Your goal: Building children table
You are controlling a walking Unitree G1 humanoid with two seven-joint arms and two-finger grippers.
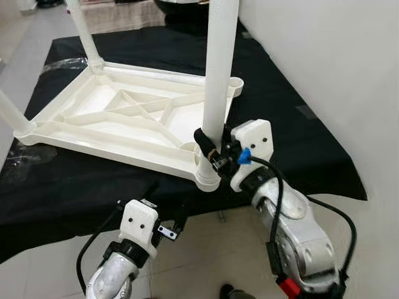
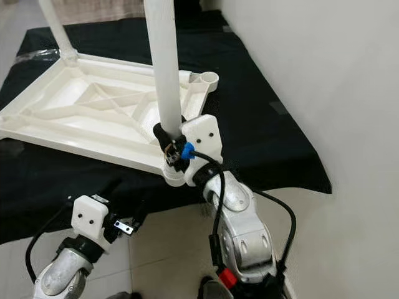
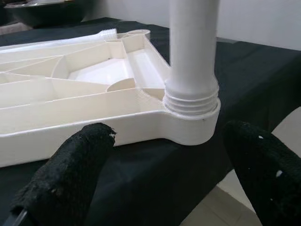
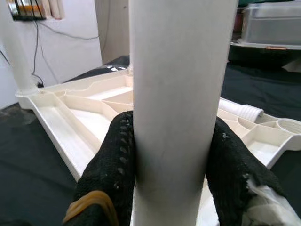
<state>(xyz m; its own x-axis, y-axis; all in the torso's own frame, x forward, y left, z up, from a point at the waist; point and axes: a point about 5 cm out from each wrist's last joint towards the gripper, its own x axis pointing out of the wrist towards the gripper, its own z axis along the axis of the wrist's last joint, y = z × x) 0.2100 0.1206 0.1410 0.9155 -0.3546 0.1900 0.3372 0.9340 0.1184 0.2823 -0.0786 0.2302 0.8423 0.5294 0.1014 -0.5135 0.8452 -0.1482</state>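
A white plastic table top point(image 1: 124, 112) lies upside down on a black cloth point(image 1: 280, 112). An upright white leg point(image 1: 218, 62) stands in its near right corner socket point(image 3: 193, 117), with thread rings showing at the base. My right gripper point(image 1: 209, 149) is shut on this leg just above the socket, one black finger point(image 4: 113, 160) on each side. My left gripper point(image 3: 169, 179) hovers open below the table's near edge, facing the same corner with nothing between its fingers point(image 3: 70, 174). Two more legs point(image 1: 84, 31) point(image 1: 9, 112) stand in the left corners.
A loose leg point(image 1: 156, 73) with a threaded end lies along the far edge inside the top. The far right socket point(image 2: 209, 78) is open. A white wall point(image 1: 324, 62) runs close on the right. Tiled floor point(image 1: 206, 249) lies below the cloth's edge. Crumpled clear plastic point(image 1: 62, 62) sits far left.
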